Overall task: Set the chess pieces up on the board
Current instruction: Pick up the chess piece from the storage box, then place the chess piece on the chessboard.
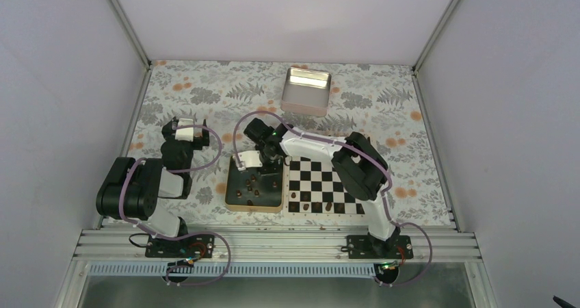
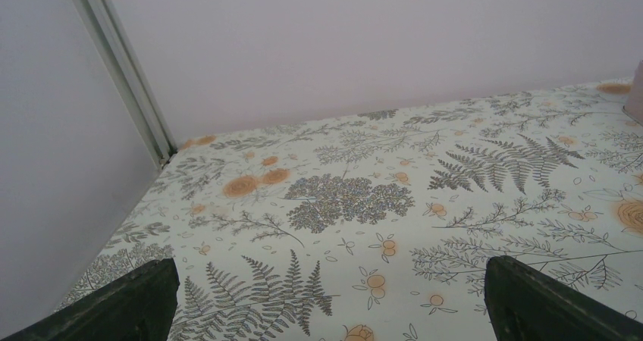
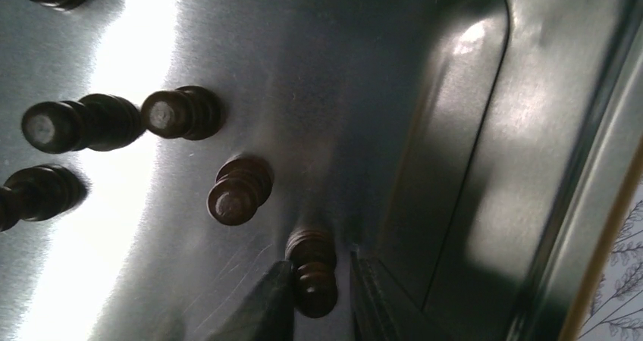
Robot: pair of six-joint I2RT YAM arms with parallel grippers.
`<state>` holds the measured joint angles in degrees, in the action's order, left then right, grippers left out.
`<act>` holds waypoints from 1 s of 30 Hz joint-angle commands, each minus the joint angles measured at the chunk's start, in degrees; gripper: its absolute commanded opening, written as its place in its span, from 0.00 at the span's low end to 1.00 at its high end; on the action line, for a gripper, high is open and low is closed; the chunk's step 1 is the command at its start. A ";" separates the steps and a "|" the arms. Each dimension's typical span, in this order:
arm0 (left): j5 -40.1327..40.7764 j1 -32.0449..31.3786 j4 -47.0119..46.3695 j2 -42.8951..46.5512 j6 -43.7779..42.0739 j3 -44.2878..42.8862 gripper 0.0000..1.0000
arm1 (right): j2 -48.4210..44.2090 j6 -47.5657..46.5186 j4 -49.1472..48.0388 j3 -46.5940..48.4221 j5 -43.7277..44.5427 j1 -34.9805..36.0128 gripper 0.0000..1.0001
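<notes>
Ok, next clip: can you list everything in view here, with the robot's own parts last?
board: one, black-and-white checks, near right of the table.
chess pieces: dark brown; at least six in the tray, several along the board's near edge.
tray: one, dark with a gold rim, just left of the board.
tin: one, silver, far centre.
tablecloth: one, pale floral, covering the table.
left end effector: open, over bare cloth.
right end effector: low in the tray, straddling one piece; grip unclear.
</notes>
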<state>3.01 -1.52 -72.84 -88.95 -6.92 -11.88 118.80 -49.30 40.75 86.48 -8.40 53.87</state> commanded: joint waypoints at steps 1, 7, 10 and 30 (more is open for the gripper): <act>-0.43 -0.05 -3.00 -0.50 -0.11 -0.14 1.00 | -0.23 0.60 -0.52 1.96 -2.30 -0.46 0.16; -0.45 -0.06 -3.01 -0.52 -0.15 -0.16 1.00 | -5.78 0.90 0.93 -0.10 -3.76 -0.92 0.08; -0.41 -0.06 -3.01 -0.60 -0.11 -0.13 1.00 | -10.19 1.40 1.41 -2.11 -4.56 -1.70 0.07; -0.44 -0.19 -2.92 -0.56 -0.17 -0.25 1.00 | -40.37 -2.08 1.68 -33.06 -3.86 -15.27 0.09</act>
<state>3.01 -1.52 -72.84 -88.95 -6.94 -11.88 81.78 -49.76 42.41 57.45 -11.07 39.48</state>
